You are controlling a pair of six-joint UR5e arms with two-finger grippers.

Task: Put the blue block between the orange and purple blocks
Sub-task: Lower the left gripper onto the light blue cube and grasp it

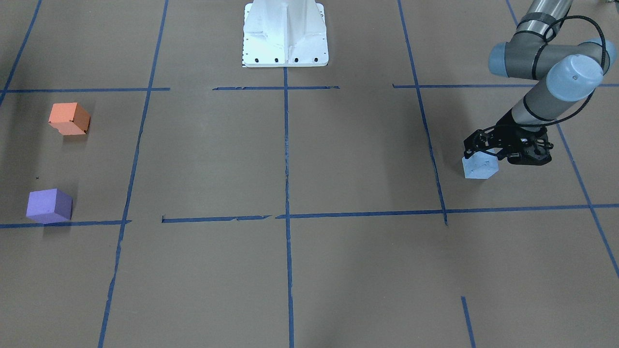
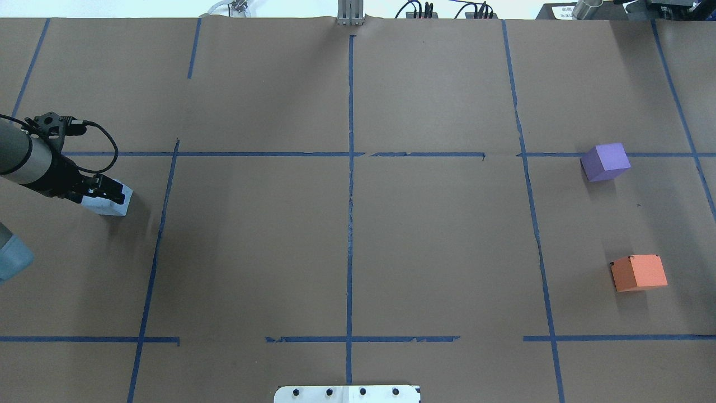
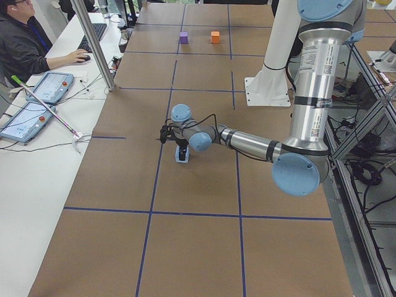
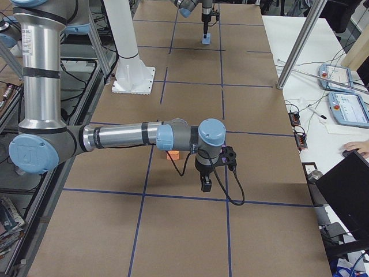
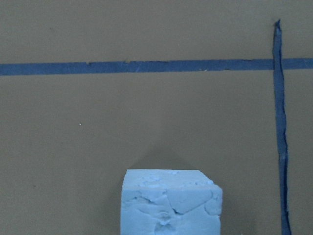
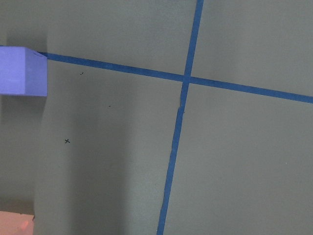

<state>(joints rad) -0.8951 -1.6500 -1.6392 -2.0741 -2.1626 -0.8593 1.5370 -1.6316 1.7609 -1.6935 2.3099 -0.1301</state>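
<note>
The light blue block point(image 1: 480, 168) stands on the table on my left side; it also shows in the overhead view point(image 2: 110, 206) and at the bottom of the left wrist view point(image 5: 171, 203). My left gripper point(image 1: 481, 153) is down over it, its fingers open just above the block. The orange block point(image 2: 639, 272) and the purple block point(image 2: 605, 162) stand apart on my right side. My right gripper point(image 4: 206, 186) hangs above the table near them, seen only from the side, so I cannot tell if it is open. The right wrist view shows the purple block point(image 6: 22, 70).
Blue tape lines point(image 2: 351, 224) divide the brown paper table into squares. The white robot base point(image 1: 285, 34) stands at the table's near middle edge. An operator point(image 3: 25, 43) sits at a side desk with tablets. A metal post point(image 3: 93, 43) stands at the table's edge.
</note>
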